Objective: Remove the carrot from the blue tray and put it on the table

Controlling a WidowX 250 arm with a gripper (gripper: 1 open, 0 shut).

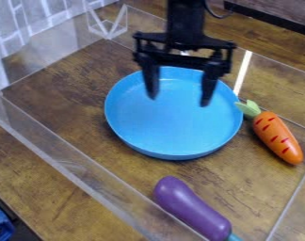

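The carrot [276,136] is orange with dark stripes and a green stem. It lies on the dark wood table [67,89] just right of the blue tray [174,118], its stem end touching the rim. The tray is a round shallow plate with nothing in it. My gripper [181,94] hangs over the far part of the tray, pointing down, open with its two black fingers [152,85] spread wide and nothing between them. It is well left of the carrot.
A purple eggplant toy [193,209] lies on the table near the front edge. Clear plastic walls [48,141] ring the work area on the left, front and back. A bright white strip [242,71] reflects behind the tray.
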